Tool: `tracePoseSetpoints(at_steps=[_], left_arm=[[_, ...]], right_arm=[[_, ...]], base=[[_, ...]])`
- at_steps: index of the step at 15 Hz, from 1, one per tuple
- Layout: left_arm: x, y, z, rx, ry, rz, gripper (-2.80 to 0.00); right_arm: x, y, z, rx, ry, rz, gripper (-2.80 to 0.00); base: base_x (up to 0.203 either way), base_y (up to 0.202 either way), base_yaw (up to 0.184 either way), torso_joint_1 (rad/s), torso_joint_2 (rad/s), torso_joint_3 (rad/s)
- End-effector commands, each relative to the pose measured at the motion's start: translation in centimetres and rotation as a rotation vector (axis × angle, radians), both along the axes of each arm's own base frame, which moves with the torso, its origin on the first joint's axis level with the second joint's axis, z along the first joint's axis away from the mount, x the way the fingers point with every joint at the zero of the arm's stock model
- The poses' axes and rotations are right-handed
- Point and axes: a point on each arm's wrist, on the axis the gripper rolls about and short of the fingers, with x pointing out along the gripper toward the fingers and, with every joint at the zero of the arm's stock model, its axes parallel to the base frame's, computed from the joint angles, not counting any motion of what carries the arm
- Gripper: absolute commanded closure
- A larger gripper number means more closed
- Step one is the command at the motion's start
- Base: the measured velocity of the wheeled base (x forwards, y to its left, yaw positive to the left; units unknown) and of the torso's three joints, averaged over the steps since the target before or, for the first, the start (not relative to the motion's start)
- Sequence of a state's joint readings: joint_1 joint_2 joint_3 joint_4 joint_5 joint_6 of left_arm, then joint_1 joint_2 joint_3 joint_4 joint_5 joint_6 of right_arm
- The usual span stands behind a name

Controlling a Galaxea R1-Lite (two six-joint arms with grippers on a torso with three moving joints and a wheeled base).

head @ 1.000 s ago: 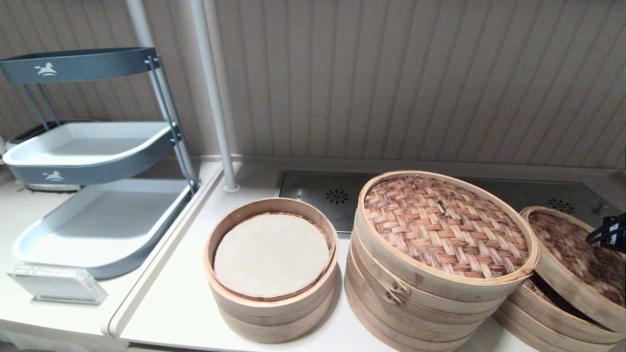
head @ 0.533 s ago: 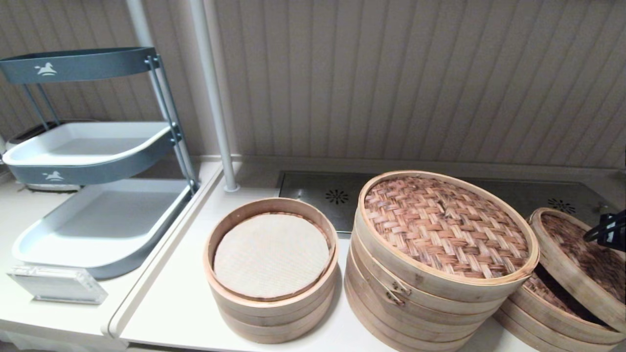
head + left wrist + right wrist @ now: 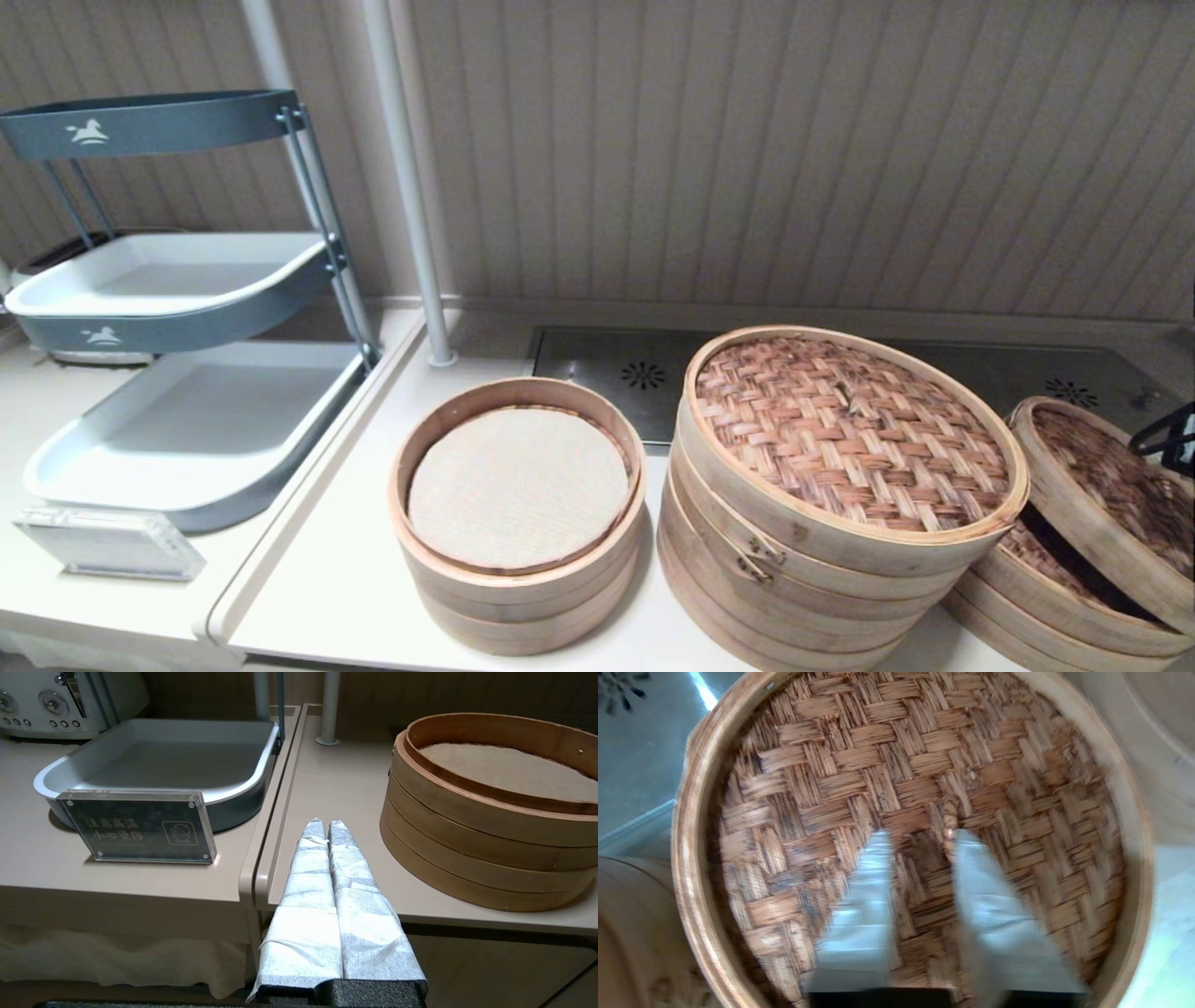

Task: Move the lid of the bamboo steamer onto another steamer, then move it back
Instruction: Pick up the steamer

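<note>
Step in hand: the first lift appears under way, with the bamboo steamer lid (image 3: 1111, 499) tilted on the lower stack (image 3: 1046, 597) at the right end of the bench (image 3: 597, 644); its near-left edge is raised, showing a dark gap beneath.

Lid position: just beside another steamer (image 3: 840, 504), the tall stack with the tan-reddish woven lid; the two rims look very close, though I cannot tell whether they touch.

Right pincer (image 3: 920, 833): above the dark woven top, its two wrapped fingers (image 3: 864, 914) standing apart, with the centre knot (image 3: 950, 812) near the tip of one finger. Whether the tips press on the weave or grip the knot cannot be told from the wrist view (the fingers are smeared there). In the head view only a dark part shows at the right edge.

Left pincer (image 3: 322, 823): parked low at the front edge of the bench, fingers pressed together and holding nothing, near the cloth-lined steamer (image 3: 490, 812).

Next move calls for: a firm hold on the knot or the rim, then raising the lid level and clear of the tall stack's rim before carrying it over.

Caution: a tilted lid could slide off or knock the neighbouring rings.
</note>
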State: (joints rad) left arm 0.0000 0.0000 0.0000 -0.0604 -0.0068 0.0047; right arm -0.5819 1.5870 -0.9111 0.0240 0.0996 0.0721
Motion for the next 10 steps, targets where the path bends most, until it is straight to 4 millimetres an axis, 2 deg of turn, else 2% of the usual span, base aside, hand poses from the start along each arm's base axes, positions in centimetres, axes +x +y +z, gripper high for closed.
tracePoseSetpoints(at_steps=[1, 8, 10], left_arm=[[0.2, 0.0, -0.7, 0.0, 0.022, 0.001, 0.0], [0.2, 0.0, -0.7, 0.0, 0.022, -0.001, 0.0], [0.2, 0.0, -0.7, 0.0, 0.022, 0.0, 0.0]], right_arm=[[-0.5, -0.5, -0.2, 0.031, -0.005, -0.047, -2.8], [-1.5, -1.1, -1.9, 0.132, -0.01, -0.135, -2.8], [-1.1, -1.3, -2.4, 0.146, -0.081, -0.132, -2.8]], base=[[0.0, 0.0, 0.0, 0.0, 0.0, 0.0], [0.0, 0.0, 0.0, 0.0, 0.0, 0.0], [0.0, 0.0, 0.0, 0.0, 0.0, 0.0]])
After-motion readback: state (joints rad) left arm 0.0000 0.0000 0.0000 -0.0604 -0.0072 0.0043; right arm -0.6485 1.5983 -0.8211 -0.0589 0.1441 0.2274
